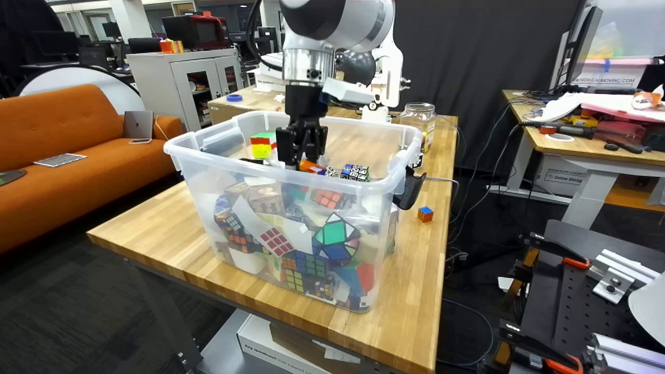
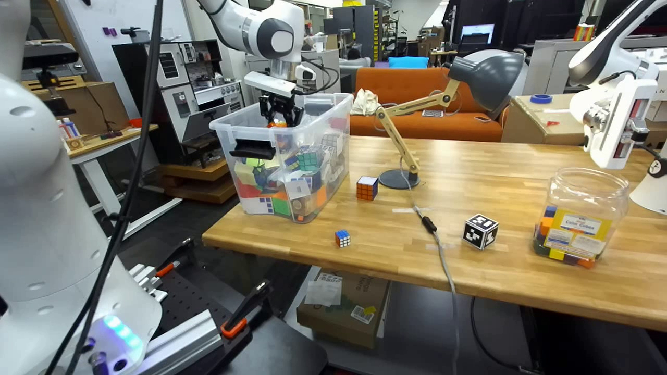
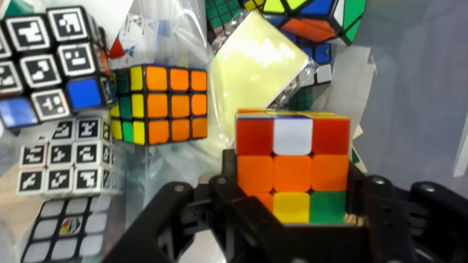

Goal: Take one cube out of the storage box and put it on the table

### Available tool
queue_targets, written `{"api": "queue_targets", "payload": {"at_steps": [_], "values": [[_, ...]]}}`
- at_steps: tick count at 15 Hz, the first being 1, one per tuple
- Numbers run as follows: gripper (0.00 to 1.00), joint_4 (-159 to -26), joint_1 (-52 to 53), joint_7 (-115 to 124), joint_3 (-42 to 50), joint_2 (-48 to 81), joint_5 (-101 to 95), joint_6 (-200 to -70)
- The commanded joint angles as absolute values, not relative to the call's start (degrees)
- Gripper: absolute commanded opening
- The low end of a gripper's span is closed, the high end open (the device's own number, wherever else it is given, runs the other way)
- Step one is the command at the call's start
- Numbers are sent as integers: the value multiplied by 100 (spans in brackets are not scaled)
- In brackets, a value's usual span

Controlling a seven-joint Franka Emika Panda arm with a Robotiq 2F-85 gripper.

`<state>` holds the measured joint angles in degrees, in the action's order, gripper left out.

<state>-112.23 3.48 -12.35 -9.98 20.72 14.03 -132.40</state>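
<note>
The storage box (image 1: 218,158) is a clear tub on the wooden table (image 1: 410,306), full of cubes and packaging; box (image 2: 234,127) and table (image 2: 500,166) show in both exterior views. My gripper (image 3: 290,179) points down inside the box opening, near rim height in both exterior views (image 1: 301,150) (image 2: 281,115). Its fingers are shut on the two sides of a multicoloured cube (image 3: 292,172) with an orange middle row. Orange of this cube (image 2: 276,124) shows under the fingers in an exterior view. The left finger hides its lower left corner.
In the box lie an orange-yellow cube (image 3: 176,104), black-and-white patterned cubes (image 3: 40,65) and a grey cube (image 3: 69,228). On the table stand a cube (image 2: 367,188), a small cube (image 2: 342,238), a black-and-white cube (image 2: 480,232), a lamp (image 2: 398,178) and a jar (image 2: 581,229).
</note>
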Motion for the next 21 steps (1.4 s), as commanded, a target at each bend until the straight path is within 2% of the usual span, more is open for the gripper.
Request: {"api": "queue_targets", "payload": {"at_steps": [1,10,17,21], "values": [[38,-11604,480,-848,-771,1489,875,-13951],[38,-12260,410,1792,-11,193,-1147,-15111],[38,-12751,-50,4993,219,-286,-3150,-14732],[38,-13057,-185,5647,240,-154,-2732,-14683]]}}
